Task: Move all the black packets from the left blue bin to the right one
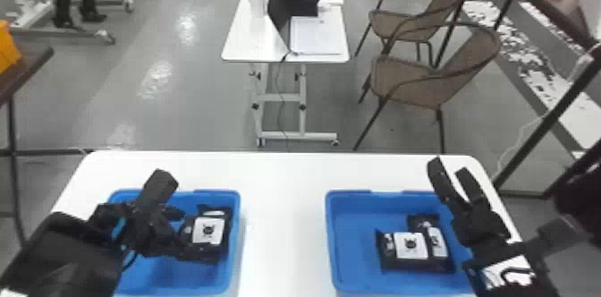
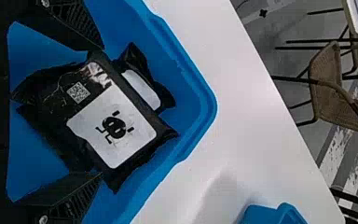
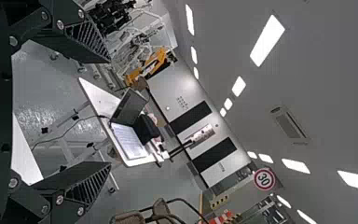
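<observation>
The left wrist view shows the left gripper [image 1: 192,234] spread wide around a black packet [image 2: 114,128], a square code visible on its film and a second packet [image 2: 142,88] partly hidden by it, both inside the left blue bin [image 1: 236,233]. The head view adds the right blue bin [image 1: 357,273] with two black packets [image 1: 411,245] side by side, while the right gripper [image 1: 448,167], near that bin's far outer corner, has its fingers apart and holds nothing.

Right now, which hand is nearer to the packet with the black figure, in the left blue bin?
Left. The left hand is at this packet, its open fingers on either side. The right hand is farther off, up by the right blue bin.
</observation>
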Motion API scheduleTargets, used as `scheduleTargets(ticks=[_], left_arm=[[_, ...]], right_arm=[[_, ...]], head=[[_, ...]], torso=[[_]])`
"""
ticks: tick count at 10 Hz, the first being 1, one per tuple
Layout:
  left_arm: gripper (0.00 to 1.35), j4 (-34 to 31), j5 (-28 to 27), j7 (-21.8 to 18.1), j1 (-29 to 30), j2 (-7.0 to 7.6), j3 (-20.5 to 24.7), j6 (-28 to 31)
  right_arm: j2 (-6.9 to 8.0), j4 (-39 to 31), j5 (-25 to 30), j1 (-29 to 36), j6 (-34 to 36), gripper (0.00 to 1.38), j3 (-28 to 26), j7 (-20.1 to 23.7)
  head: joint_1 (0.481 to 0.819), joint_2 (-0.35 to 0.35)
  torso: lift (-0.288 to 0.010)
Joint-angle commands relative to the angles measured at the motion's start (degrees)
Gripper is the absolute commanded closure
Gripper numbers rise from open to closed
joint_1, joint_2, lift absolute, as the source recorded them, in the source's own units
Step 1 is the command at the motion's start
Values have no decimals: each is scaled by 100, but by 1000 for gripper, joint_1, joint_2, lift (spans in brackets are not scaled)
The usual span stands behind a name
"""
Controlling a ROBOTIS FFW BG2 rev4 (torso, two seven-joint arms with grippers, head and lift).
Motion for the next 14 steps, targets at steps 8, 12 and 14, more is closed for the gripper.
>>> scheduleTargets(ticks=[8, 12, 14], left_arm=[[917, -206, 346, -554, 155, 114, -33, -66], [978, -1859, 856, -976, 902, 114, 371, 550], [978, -2325, 1629, -1108, 1052, 114, 398, 558]], right_arm=[[5, 34, -43, -11, 1, 256, 61, 1], [5, 43, -69, -11, 1, 256, 140, 10], [5, 34, -43, -11, 1, 251, 220, 63]], head=[[695, -46], [695, -40], [695, -38]], torso=[[0], [0], [0]])
